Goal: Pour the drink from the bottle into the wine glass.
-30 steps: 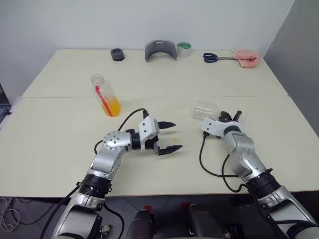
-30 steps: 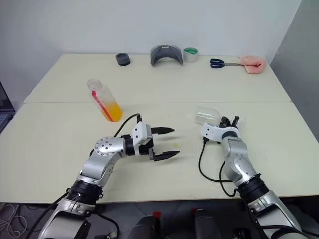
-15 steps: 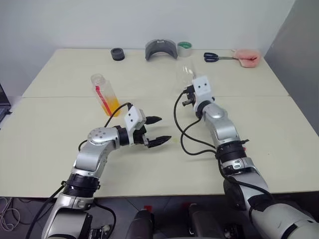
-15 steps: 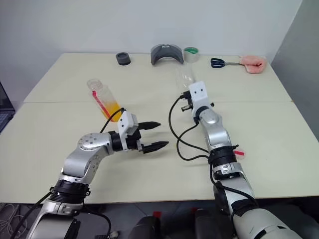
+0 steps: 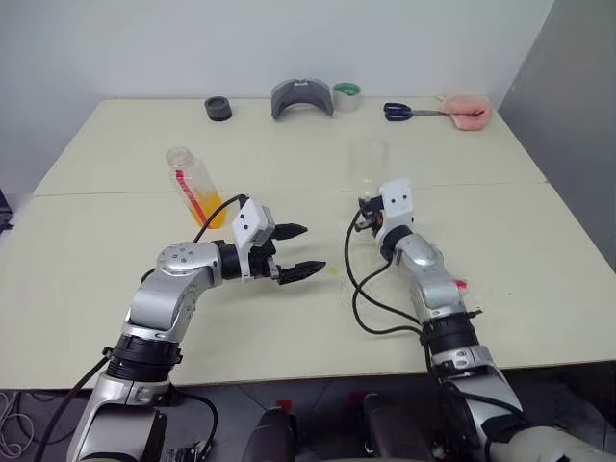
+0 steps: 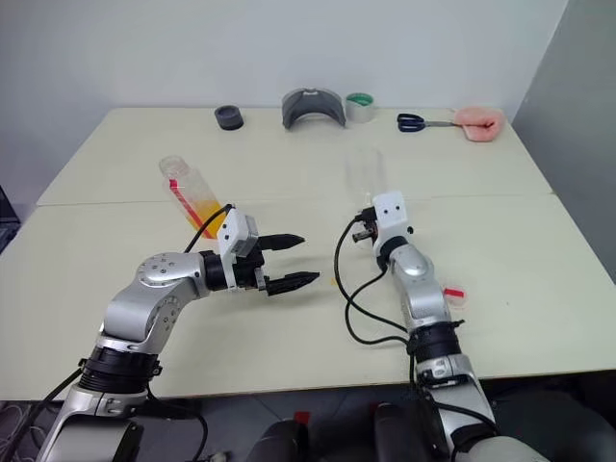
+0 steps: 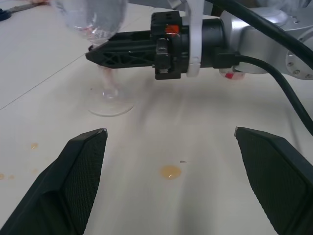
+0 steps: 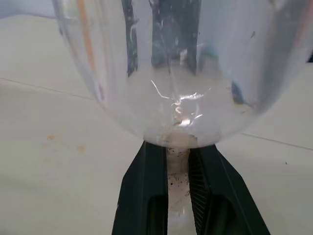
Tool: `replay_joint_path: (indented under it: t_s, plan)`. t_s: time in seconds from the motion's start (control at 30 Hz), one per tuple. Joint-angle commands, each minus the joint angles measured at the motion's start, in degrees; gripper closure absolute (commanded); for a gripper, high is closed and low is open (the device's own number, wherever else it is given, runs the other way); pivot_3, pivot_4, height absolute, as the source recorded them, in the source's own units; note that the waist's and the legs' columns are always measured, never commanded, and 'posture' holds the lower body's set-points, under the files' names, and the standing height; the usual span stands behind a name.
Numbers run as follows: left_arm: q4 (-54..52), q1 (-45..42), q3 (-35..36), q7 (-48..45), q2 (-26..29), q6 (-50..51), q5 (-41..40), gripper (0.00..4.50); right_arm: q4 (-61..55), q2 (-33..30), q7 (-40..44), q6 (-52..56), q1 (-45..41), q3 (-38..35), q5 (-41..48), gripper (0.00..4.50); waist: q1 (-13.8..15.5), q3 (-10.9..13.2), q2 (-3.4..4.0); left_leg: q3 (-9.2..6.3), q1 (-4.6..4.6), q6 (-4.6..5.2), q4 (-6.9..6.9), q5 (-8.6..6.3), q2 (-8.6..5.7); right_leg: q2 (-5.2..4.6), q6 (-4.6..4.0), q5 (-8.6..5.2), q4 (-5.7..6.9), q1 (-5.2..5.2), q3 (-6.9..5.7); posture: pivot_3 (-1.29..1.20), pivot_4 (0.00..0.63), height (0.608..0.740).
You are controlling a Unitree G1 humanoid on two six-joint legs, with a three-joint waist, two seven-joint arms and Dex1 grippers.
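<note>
The wine glass point(image 7: 100, 29) was upright with its foot off the table point(image 5: 500, 250), empty, and my right gripper point(image 8: 177, 171) was closed on its thin stem just under the bowl. The bottle point(image 5: 196, 187) stood well apart from the glass, on the side of my left arm, upright, with no cap on its open mouth. The drink point(image 6: 208, 210) filled only its lower part. My left gripper point(image 5: 295, 250) hovered between bottle and glass, nearer the bottle, jaws fully spread and holding nothing.

Risks, as I judged them:

- The stem grip was narrow and high. Any twist of my right wrist could have tipped the glass or snapped the stem.
- Releasing the stem before the foot sat flat could have toppled the glass toward the small orange spill point(image 7: 170, 172) lying on the table near the glass, on its bottle side.
- The bottle was open and upright. A glancing approach by my left fingers could have knocked it over and lost the drink.
- The bottle looked soft-walled, so a hard squeeze could have pushed liquid out of the mouth.
- The pour itself required the bottle's mouth over the bowl; with both arms close around the glass, a collision between grippers seemed possible.
- The cable point(image 5: 358, 289) looping from my right wrist lay near the glass and could have snagged.
</note>
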Motion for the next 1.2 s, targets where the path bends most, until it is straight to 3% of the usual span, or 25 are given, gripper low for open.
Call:
replay_joint_path:
  t_s: [0.03, 0.3, 0.67, 1.2]
  plan:
    - [-2.2, -1.2, 1.4, 0.0, 1.0, 0.3, -0.8, 0.0, 0.4, 0.4, -0.1, 3.5, 2.1, 1.7, 0.6, 4.23, 0.0, 0.0, -0.01, -0.01, 0.0, 0.0, -0.01, 0.0, 0.0, 0.0, 0.0, 0.0, 0.0, 0.0, -0.01, 0.0, 0.15, 0.74]
    - [-3.9, 1.2, 4.8, 6.3, 2.1, 0.4, 0.7, 0.0, 3.6, 3.1, 3.8, -3.6, -4.2, 2.3, 4.9, 4.23, -0.4, 0.0, 0.01, 0.04, 0.03, 0.0, -0.1, 0.0, 0.05, 0.04, 0.0, 0.0, -0.01, -0.04, 0.04, 0.0, 0.15, 0.74]
    - [-8.7, 5.1, 11.4, 12.5, 4.0, 2.2, -0.3, 0.0, 20.1, 5.4, 8.8, -12.7, -12.5, 5.7, 4.0, 4.23, 0.2, 0.0, 0.01, 0.05, 0.06, -0.01, -0.31, 0.01, -0.02, -0.06, -0.01, 0.0, -0.07, -0.09, 0.04, 0.0, 0.15, 0.74]
    - [-13.2, 5.5, 14.5, 14.9, 5.0, 4.3, -3.0, 0.0, 27.1, 5.8, 10.1, -16.0, -14.3, 5.5, 4.5, 4.23, 0.0, 0.0, 0.01, 0.08, 0.22, -0.02, -0.52, 0.02, 0.03, -0.02, -0.02, 0.0, -0.06, -0.08, 0.08, 0.0, 0.15, 0.74]
